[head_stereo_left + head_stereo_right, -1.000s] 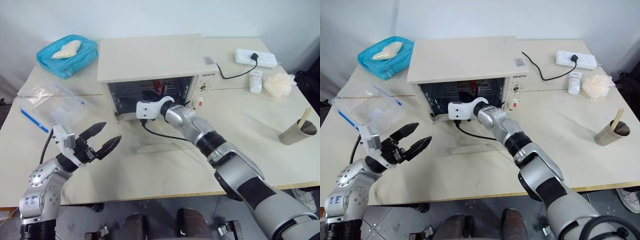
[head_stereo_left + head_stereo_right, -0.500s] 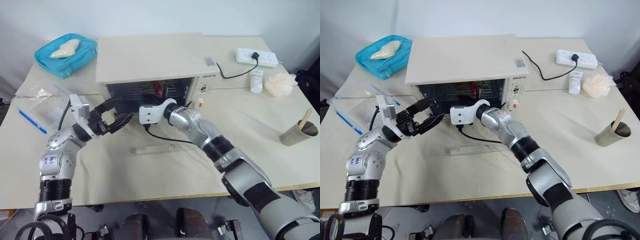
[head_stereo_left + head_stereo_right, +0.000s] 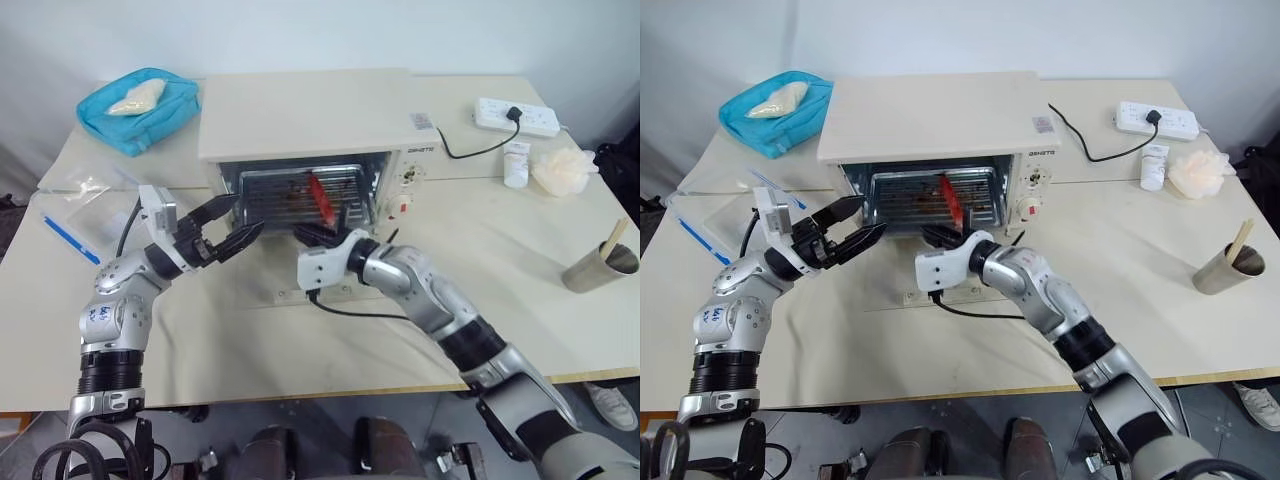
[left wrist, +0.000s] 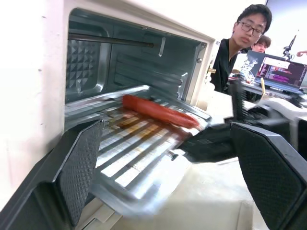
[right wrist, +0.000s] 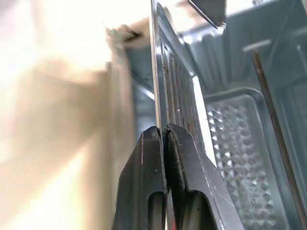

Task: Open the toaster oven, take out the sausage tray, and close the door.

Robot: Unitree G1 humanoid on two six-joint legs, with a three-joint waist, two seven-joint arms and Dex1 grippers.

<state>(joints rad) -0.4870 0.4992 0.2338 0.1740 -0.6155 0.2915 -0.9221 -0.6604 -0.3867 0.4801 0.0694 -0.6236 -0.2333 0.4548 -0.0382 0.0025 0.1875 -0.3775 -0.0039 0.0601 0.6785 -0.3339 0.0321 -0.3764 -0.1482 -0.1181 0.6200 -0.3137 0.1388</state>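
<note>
Cream-white metal, the toaster oven (image 3: pixel 305 115) is sitting at the twelve o'clock side of the table (image 3: pixel 560 330), and it is the biggest thing in front of the robot. Its door (image 3: pixel 310 290) is lying folded down flat on the table at the six o'clock side of the oven, so I judge the opening step as done. The sausage tray (image 3: pixel 300 197) is now coming out: it is sticking partly out of the oven mouth, with the red sausage (image 3: pixel 320 197) lying on it. The right gripper (image 3: pixel 312 235) is pinching the front rim of the tray, its fingers pressed together on the thin metal edge, as the right wrist view is showing. The left gripper (image 3: pixel 225 225) is waiting at the nine o'clock side of the oven mouth, just beside the tray, with its fingers spread wide and nothing between them. What is remaining, in my judgement, is pulling the tray fully out, putting it down on the table, and then lifting the door shut.

On the control panel (image 3: pixel 410 180), small dark letters (image 3: pixel 420 150) are standing at the top, but I cannot read them.
</note>
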